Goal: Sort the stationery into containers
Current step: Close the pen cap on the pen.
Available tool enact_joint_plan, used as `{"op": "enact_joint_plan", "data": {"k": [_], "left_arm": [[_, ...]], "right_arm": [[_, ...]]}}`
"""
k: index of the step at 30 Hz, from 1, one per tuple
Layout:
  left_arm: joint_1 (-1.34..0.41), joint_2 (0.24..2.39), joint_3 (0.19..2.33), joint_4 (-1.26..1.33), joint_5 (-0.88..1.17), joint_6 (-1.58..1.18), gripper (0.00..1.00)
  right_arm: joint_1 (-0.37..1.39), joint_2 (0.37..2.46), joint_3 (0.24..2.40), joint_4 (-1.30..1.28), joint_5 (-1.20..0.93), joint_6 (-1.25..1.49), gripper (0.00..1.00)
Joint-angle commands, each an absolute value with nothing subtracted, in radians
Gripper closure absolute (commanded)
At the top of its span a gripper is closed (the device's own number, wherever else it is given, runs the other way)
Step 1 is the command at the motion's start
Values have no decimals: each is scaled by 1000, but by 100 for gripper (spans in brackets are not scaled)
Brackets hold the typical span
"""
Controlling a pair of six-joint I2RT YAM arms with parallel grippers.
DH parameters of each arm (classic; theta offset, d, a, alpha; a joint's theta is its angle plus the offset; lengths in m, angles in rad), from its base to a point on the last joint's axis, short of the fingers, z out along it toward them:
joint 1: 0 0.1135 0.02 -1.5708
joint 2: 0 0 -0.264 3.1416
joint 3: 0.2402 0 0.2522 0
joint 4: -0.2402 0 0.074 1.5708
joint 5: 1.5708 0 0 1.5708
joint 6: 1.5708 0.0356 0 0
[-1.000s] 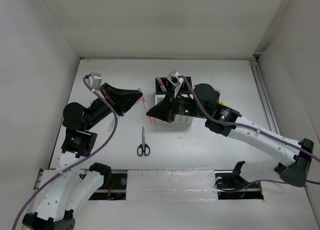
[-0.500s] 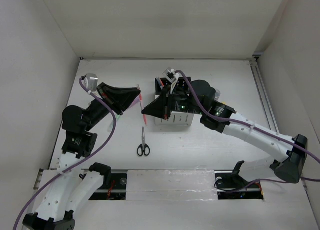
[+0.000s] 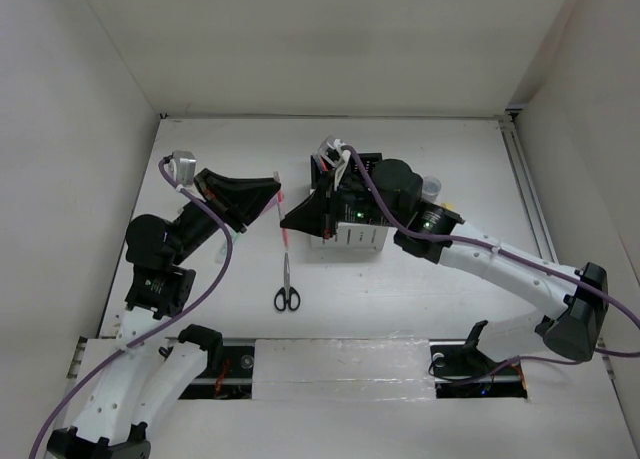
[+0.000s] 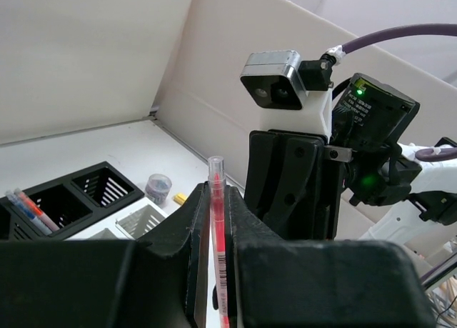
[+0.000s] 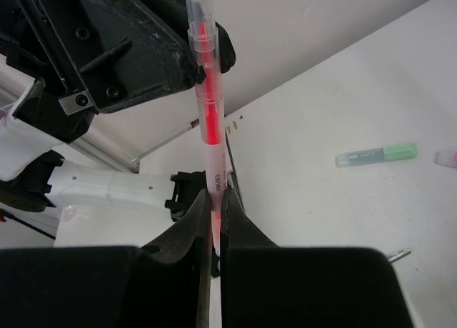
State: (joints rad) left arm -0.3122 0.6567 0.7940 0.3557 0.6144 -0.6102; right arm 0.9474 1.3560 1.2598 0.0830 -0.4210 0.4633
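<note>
Right gripper (image 3: 287, 222): jaws clamped on red pen (image 5: 209, 121). It has swung left from the containers (image 3: 360, 237) and is now just beside left gripper (image 3: 277, 193), whose jaws clamp the same red pen (image 4: 216, 228). The pen is aloft and unsorted. Scissors (image 3: 287, 297) lie on table (image 3: 450, 179), near side.

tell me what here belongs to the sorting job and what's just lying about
belongs:
clear red plastic pen held in both grippers
black-handled metal scissors
stubby green highlighter
small clear plastic cup
black and white slotted organizer boxes

just lying about:
tiny yellow scrap, can't tell what
</note>
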Motion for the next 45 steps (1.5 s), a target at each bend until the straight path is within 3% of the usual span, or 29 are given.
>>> {"op": "enact_joint_plan", "data": {"k": [1, 25, 36, 43, 45], "left_arm": [[-325, 653, 755, 201, 764, -609, 100], [-325, 644, 755, 152, 718, -577, 100], [-325, 636, 908, 63, 621, -563, 99], [-325, 626, 931, 43, 620, -551, 80], [-325, 604, 942, 43, 611, -541, 69]], "right_arm": [[923, 1339, 1350, 408, -359, 442, 100], [914, 1342, 1482, 382, -348, 492, 100], [943, 1351, 1260, 535, -451, 413, 100], [943, 1351, 1247, 525, -416, 413, 100], [943, 1361, 1247, 512, -405, 413, 100]]}}
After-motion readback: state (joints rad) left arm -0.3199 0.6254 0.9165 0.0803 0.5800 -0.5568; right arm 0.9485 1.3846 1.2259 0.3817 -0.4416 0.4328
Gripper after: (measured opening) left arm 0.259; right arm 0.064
